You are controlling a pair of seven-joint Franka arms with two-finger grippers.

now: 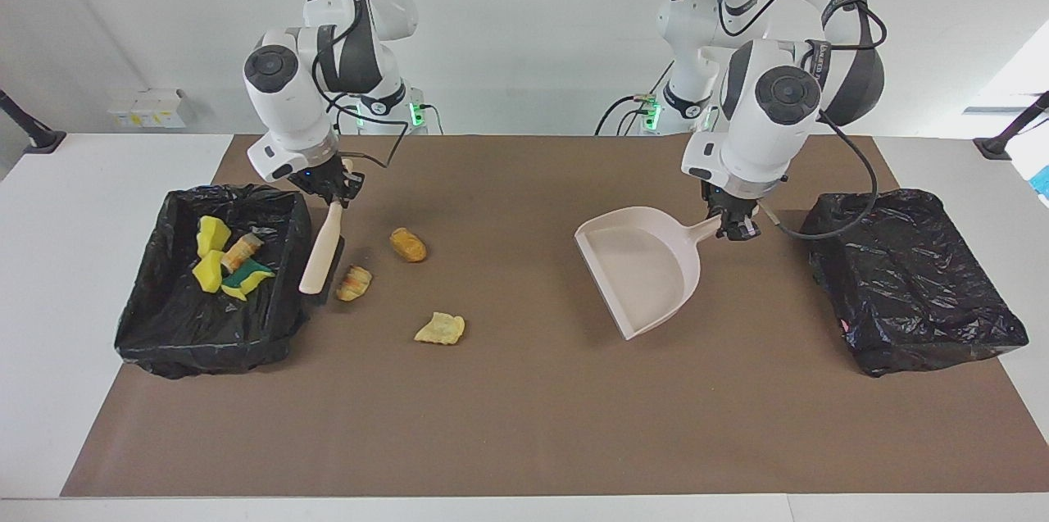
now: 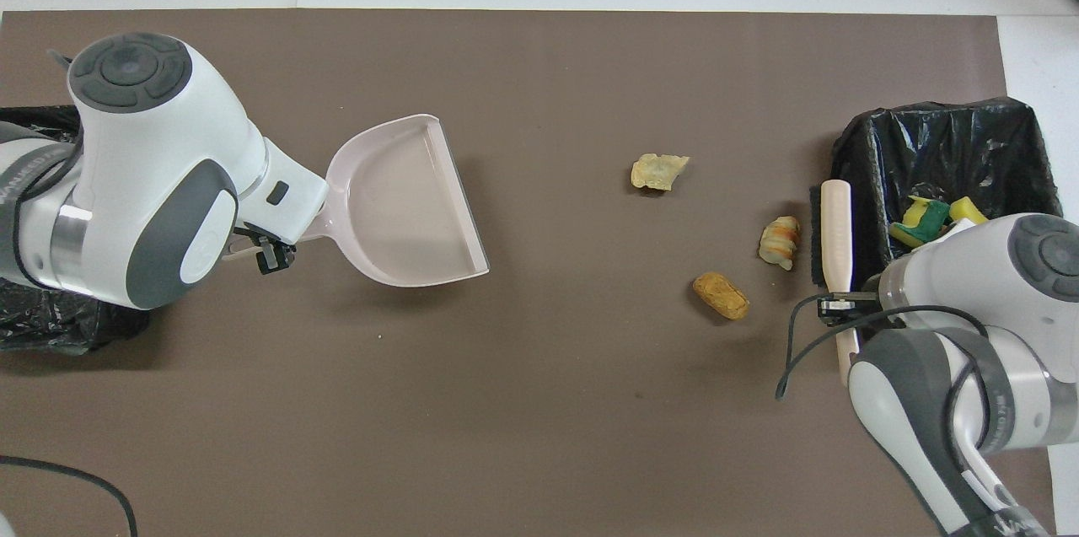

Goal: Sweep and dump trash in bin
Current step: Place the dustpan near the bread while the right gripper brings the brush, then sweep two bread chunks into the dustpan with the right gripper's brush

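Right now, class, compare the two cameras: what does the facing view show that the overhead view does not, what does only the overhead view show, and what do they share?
Only the facing view shows the whole second black bin at the left arm's end, and four pieces in the lined bin unobstructed. Only the overhead view shows the brush lying along that bin's wall from above, bristles toward the striped pastry. Both show the left hand holding the empty dustpan, the right hand holding the brush, and three loose pieces on the mat.

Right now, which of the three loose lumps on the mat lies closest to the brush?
The striped pastry lump, right beside the brush. The brown lump and the pale flat piece lie clearly farther off.
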